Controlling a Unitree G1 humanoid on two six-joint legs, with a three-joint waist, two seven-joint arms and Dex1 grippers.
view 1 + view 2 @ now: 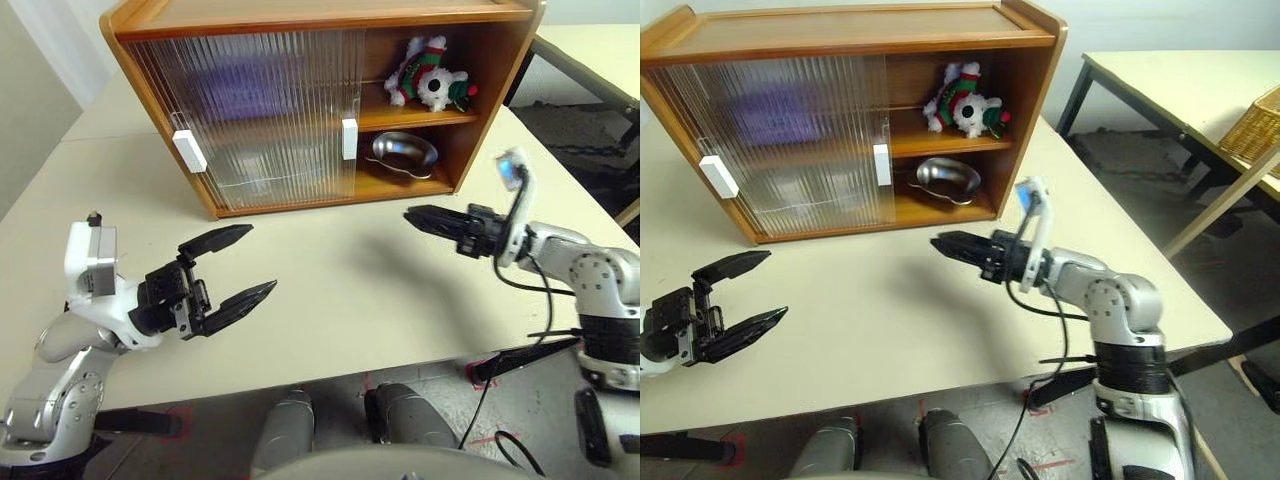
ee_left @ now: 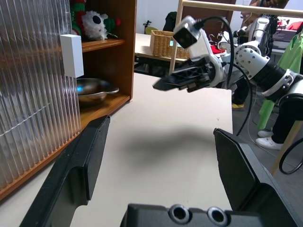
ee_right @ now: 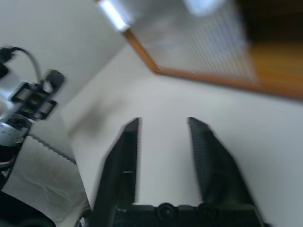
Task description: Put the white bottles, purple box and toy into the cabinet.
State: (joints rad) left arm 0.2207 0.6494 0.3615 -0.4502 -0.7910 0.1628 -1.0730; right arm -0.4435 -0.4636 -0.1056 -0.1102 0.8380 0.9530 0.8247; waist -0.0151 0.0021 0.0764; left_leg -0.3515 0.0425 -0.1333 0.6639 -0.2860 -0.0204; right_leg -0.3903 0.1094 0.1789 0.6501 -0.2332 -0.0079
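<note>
On upper cabinet (image 1: 330, 20) shelf, plush toy (image 1: 430, 75): soft, light, best pinched at striped middle; purple blur behind ribbed door, perhaps purple box; left gripper (image 1: 232, 272) spread wide, empty; right gripper (image 1: 428, 220) narrowed, nothing held.

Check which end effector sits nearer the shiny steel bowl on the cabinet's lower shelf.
Right. The right end effector hovers over the table just in front of the shiny steel bowl, beside the cabinet's open side. The left end effector hangs farther back, in front of the ribbed sliding doors.
</note>
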